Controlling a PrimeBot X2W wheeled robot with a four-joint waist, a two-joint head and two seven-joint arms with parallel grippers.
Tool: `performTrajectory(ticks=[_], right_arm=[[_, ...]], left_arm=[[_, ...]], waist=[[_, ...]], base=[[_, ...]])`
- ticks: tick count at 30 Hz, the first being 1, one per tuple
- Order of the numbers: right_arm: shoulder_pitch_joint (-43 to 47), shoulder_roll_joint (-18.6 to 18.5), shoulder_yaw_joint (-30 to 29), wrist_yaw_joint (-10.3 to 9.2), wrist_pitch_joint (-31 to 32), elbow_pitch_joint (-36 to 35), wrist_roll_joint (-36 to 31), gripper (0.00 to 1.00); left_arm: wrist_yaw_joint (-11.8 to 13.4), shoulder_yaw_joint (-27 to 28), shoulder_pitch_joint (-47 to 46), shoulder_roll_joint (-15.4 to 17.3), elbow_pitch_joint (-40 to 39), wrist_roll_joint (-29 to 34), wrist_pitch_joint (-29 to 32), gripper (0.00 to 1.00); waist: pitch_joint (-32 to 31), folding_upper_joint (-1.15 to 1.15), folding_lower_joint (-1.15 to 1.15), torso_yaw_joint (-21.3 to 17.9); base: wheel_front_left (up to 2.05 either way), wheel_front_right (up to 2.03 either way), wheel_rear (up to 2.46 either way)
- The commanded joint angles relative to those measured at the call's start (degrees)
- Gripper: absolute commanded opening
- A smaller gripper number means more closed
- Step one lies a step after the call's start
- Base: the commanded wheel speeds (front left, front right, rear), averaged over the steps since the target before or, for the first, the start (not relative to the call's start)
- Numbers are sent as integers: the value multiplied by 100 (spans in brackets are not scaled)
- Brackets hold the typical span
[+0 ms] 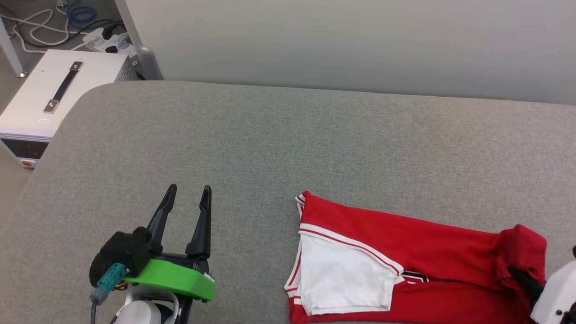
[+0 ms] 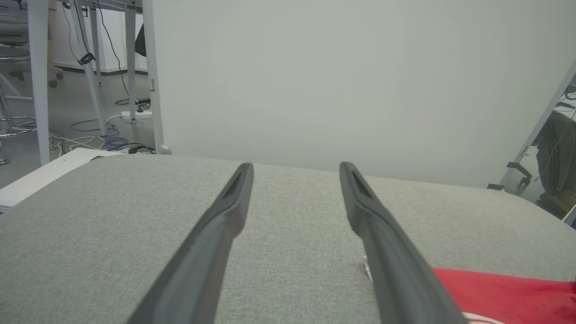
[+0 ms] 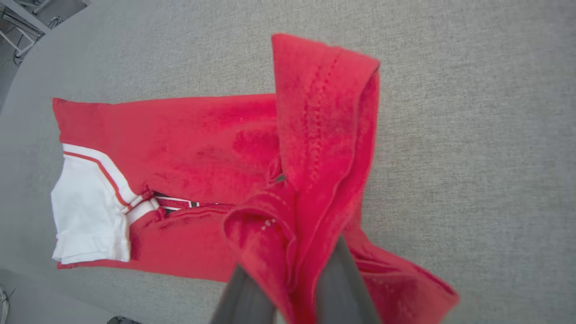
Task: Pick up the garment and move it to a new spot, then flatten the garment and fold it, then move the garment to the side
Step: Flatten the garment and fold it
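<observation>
The garment is a red jersey with a white sleeve, lying folded lengthwise on the grey surface at the lower right of the head view. My right gripper is shut on the garment's right end and lifts a bunched red fold. In the right wrist view that fold drapes over my two dark fingers, and the white sleeve lies at the far left. My left gripper stands open over bare cloth, well left of the garment. The garment's red edge shows at the lower right of the left wrist view.
The grey padded table runs to a pale wall at the back. Off its left rounded corner sits a white box with a black handle. Cables and a power strip lie on the floor behind it.
</observation>
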Motion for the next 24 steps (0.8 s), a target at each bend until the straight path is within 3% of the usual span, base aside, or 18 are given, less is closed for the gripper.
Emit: performTrajectory(ticks=[1, 15, 19, 24], right_arm=[[74, 129, 39, -5, 69, -136, -19, 0], [-91, 1834, 450, -5, 658, -978, 71, 0], [-252, 1961, 700, -5, 477, -793, 288, 0], [-491, 1969, 1099, -5, -361, -141, 1045, 0]], left_arm=[[-16, 29, 105, -13, -4, -60, -33, 100], [-16, 147, 144, -33, -10, -91, -33, 100], [-16, 130, 122, -27, 4, -105, -33, 100], [-16, 121, 97, -2, 9, -113, -33, 100]], waist=[[-33, 0, 0, 29], [-92, 0, 0, 211], [-90, 0, 0, 266], [-85, 0, 0, 340]], base=[[0, 0, 0], [0, 0, 0], [0, 0, 0], [0, 0, 0]])
